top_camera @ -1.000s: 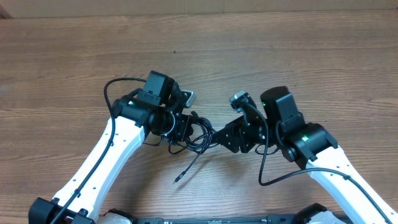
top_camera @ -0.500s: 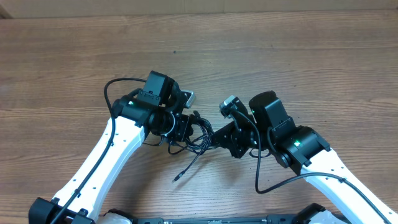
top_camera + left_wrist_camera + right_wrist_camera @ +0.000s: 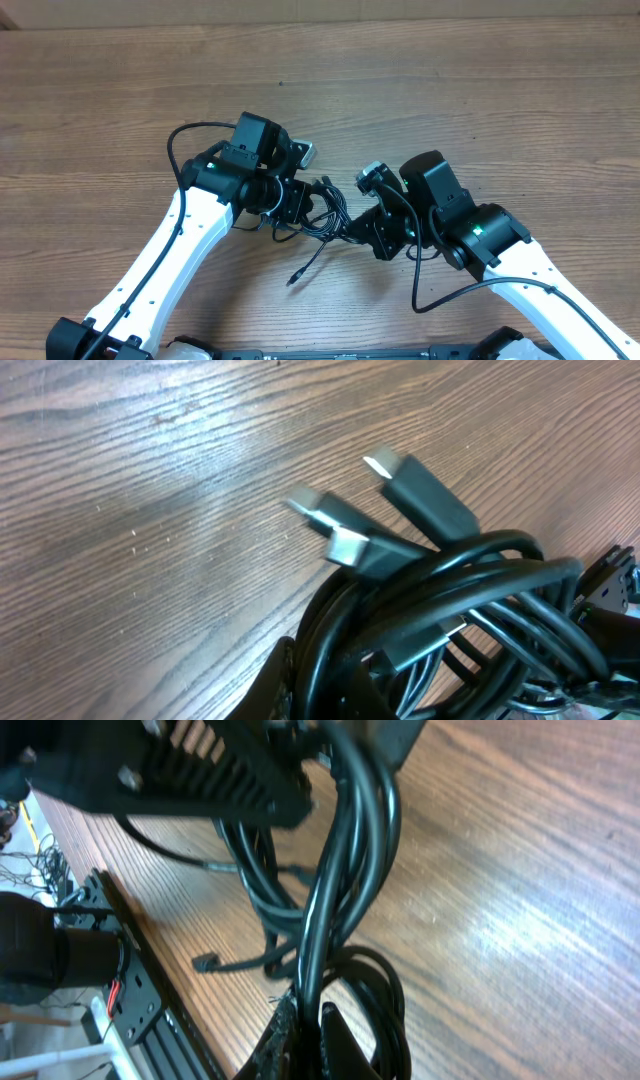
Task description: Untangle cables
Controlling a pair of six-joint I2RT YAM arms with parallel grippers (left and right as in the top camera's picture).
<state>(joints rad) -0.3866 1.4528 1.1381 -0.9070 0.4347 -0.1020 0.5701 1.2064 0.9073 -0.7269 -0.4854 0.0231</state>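
The cables (image 3: 318, 212) hang in a knotted black bunch above the desk (image 3: 450, 90), about midway between its left and right edges and nearer the edge where the arms are mounted. The bunch sits between the two grippers.

The left gripper (image 3: 298, 205) meets the bunch from the left, jaws clenched on it. In the left wrist view several cords loop together and run down into the dark finger (image 3: 278, 678) at the bottom of the frame. Three flat plugs (image 3: 345, 535) with silver tips stick out of the loops, pointing up and left, well above the wood. A fourth plug shows lower in the bunch, half covered by cords.

The right gripper (image 3: 352, 228) meets the bunch from the right and slightly nearer the mounting edge, its jaws clamped on cords. In the right wrist view a few cords run straight up from between its fingers (image 3: 335, 1040) towards the left gripper's black body, while others curl above the wood beside them.

One loose end (image 3: 293, 280) trails from the bunch towards the mounting edge, its small plug hanging above the desk, apart from both grippers.
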